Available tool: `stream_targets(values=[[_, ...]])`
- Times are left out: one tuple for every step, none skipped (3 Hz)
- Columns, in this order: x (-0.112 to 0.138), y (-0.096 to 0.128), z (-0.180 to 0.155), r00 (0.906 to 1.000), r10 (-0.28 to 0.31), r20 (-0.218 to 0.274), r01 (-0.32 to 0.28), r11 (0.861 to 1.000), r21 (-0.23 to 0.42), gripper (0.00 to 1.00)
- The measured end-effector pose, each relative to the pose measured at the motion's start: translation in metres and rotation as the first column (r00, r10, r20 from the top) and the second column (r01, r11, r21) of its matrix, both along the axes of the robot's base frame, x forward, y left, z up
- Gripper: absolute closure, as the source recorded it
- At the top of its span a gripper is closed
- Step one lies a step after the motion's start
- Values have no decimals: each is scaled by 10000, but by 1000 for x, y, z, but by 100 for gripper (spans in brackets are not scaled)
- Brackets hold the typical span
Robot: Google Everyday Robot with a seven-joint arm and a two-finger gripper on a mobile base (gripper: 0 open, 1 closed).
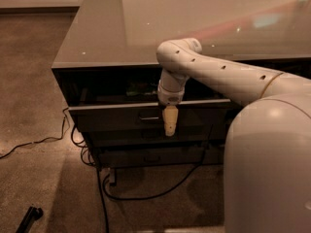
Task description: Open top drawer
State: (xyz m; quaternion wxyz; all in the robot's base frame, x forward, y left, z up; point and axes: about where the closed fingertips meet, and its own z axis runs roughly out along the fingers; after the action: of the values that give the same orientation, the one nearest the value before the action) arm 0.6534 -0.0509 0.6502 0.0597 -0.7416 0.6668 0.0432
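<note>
Pointing straight down, the robot's tool hangs against the left-to-right front of the top drawer, which stands partly out toward the near side beneath the counter, its metal pull just left of the tool; the tool grips nothing.

Dark top drawer, partly open, jaws before it

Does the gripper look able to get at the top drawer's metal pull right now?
Probably yes. The gripper hangs in front of the top drawer, close beside its metal pull, and nothing stands between them.
</note>
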Motion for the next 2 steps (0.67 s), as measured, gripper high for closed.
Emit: stream_targets(values=[[-12,-13,-8,9995,-16,-320,5,9994,-351,18],[-32,-32,8,9994,-345,-45,337,9923,-1193,64]])
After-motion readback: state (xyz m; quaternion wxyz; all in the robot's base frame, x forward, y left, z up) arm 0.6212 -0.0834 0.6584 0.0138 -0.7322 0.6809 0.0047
